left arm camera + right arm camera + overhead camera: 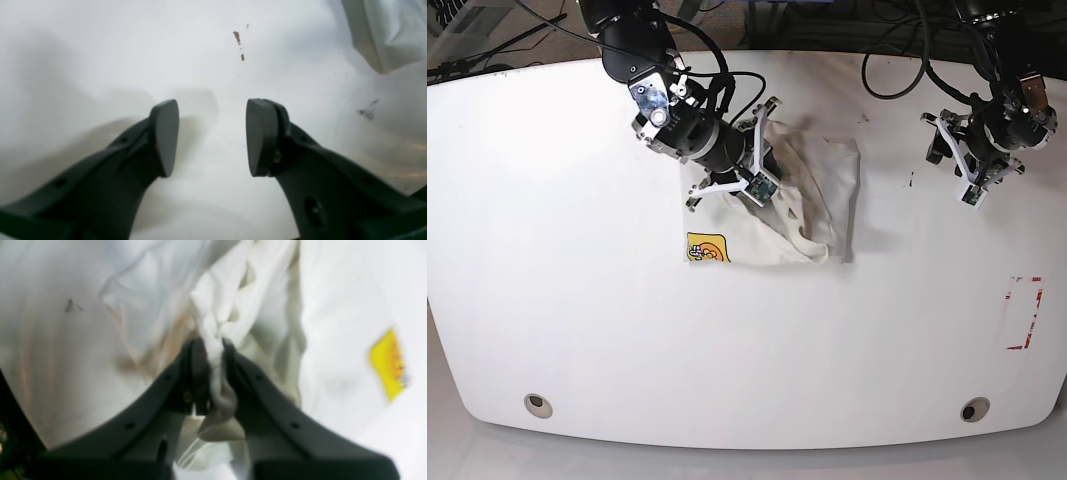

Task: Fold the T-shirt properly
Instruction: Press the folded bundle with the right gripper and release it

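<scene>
The off-white T-shirt lies partly folded in the middle of the white table, with a patch of its orange-yellow graphic showing at its lower left. My right gripper is shut on a bunched fold of the shirt near its upper left. The right wrist view shows the jaws pinching white fabric, with the yellow graphic off to the right. My left gripper is open and empty over bare table, apart from the shirt, whose corner shows at the top right. In the base view it hovers to the right of the shirt.
Small brown marks dot the table ahead of the left gripper. A red tape rectangle is at the table's right side. Two round holes sit near the front edge. Cables hang at the back.
</scene>
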Robot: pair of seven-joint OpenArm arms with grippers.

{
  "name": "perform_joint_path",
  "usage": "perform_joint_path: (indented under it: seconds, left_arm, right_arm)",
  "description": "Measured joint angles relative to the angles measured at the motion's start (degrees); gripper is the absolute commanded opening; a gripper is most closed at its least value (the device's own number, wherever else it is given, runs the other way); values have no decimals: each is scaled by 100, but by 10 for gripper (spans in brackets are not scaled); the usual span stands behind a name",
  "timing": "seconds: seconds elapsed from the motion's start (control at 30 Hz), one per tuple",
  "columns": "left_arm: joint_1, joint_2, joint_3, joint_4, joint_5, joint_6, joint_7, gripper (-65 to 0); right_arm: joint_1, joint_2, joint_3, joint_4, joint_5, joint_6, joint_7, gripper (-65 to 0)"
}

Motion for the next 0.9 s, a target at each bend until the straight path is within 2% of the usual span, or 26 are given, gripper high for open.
perform_joint_path:
  seconds: [0.23, 0.43, 0.5, 0.67, 0.7, 0.77, 0.9]
  left_arm:
    - [94, -2, 15, 0, 11, 0, -15, -357]
    - [103, -2, 20, 0, 13, 0, -22, -357]
    - [127, -2, 20, 0, 17, 0, -20, -357]
    - [175, -2, 22, 0, 0, 0, -20, -357]
    - [173, -4, 20, 0, 4, 0, -13, -357]
    - [162, -2, 22, 2, 0, 0, -20, -357]
    - [155, 0, 22, 31, 2, 0, -15, -357]
  right_arm:
    - [79, -509, -361, 22, 4, 4, 9, -634]
    - [509, -986, -643, -619, -31, -15, 15, -628]
    - [675, -1193, -664, -1012, -9, -13, 42, -577]
    - [1128, -1460, -675, -2133, 7, 2, 101, -301]
    - [1178, -1480, -675, -2280, -13, -4, 68, -263]
    - [1191, -1482, -664, -2323, -13, -20, 52, -209]
    - [1139, -1482, -649, -1886, -11, 15, 0, -203]
